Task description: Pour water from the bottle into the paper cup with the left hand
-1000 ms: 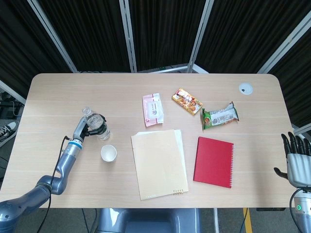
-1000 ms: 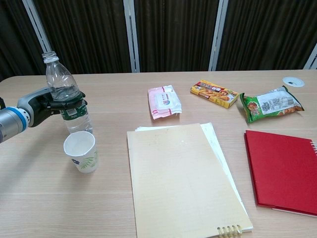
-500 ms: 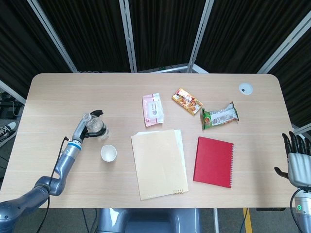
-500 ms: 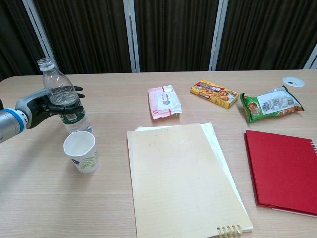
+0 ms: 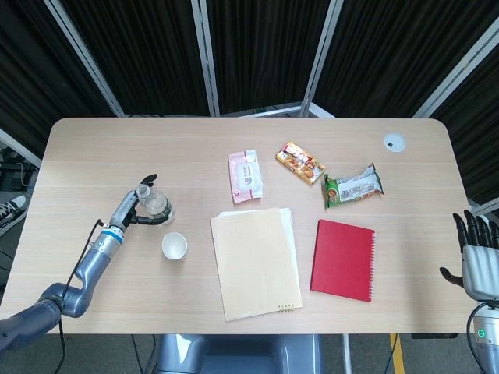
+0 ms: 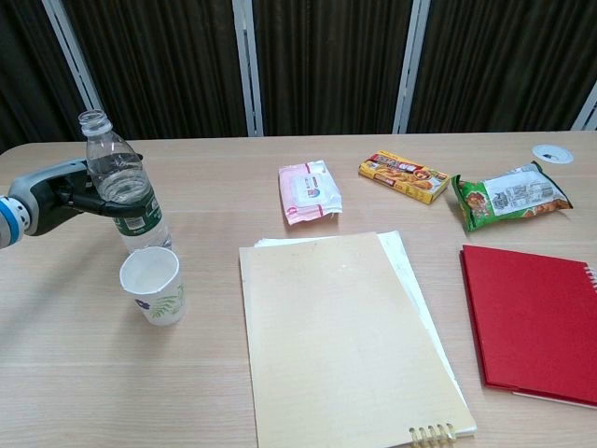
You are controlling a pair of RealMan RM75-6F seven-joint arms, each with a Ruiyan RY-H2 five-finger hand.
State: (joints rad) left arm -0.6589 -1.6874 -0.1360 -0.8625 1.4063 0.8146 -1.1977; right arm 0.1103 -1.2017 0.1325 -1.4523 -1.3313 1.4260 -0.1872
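The clear, uncapped water bottle (image 5: 154,206) (image 6: 128,194) stands upright on the table just behind the white paper cup (image 5: 174,246) (image 6: 152,285). My left hand (image 5: 131,207) (image 6: 54,191) is at the bottle's left side with its fingers spread. The fingertips reach to the bottle's wall without gripping it. My right hand (image 5: 476,255) hangs off the table's right front corner, fingers apart and holding nothing; only the head view shows it.
A tan notepad (image 5: 255,262) lies right of the cup, with a red notebook (image 5: 343,259) beyond it. A pink wipes pack (image 5: 245,176), an orange snack box (image 5: 300,162) and a green snack bag (image 5: 353,186) lie further back.
My left hand has let go of the bottle, spread its fingers and drawn back leftward. The bottle stands much as it did before. The right hand stayed put.
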